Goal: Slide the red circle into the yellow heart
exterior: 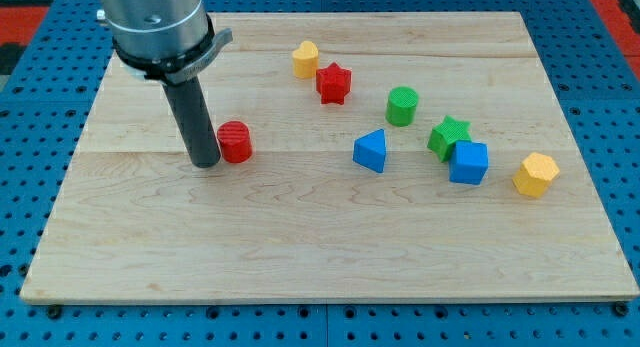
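Now my tip (206, 163) is sitting against the red circle (235, 142) at its 9 o'clock; no hand fitted, so no grip state. Yellow heart (305, 59) is lying well apart at 1 o'clock, contact not yet made. Path is looking open; worktop (300, 247) edges distant; red star (333, 83) crowding the heart

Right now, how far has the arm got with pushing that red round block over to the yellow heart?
Done: my tip sits right at the red circle, on its side toward the view's left. In hand: the push looks barely begun, if at all, as the circle lies well apart from the yellow heart, which rests near the view's top beside the red star. Left: nearly the whole slide, up and toward the view's right.
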`<state>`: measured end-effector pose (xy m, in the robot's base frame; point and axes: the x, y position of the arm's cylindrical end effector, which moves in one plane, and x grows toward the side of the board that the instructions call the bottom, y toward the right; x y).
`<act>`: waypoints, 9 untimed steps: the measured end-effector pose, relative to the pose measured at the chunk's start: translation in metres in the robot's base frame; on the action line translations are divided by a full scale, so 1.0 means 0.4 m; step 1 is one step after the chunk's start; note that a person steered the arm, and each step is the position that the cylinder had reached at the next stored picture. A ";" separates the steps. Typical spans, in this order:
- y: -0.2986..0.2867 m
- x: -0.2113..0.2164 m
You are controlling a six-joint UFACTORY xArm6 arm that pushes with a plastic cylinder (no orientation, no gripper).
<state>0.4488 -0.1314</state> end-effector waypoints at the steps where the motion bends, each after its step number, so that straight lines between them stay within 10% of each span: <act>1: 0.092 -0.100; 2: 0.149 -0.187; 4: 0.114 -0.005; 7: 0.220 -0.337; 9: 0.184 -0.262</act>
<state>0.3442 -0.0577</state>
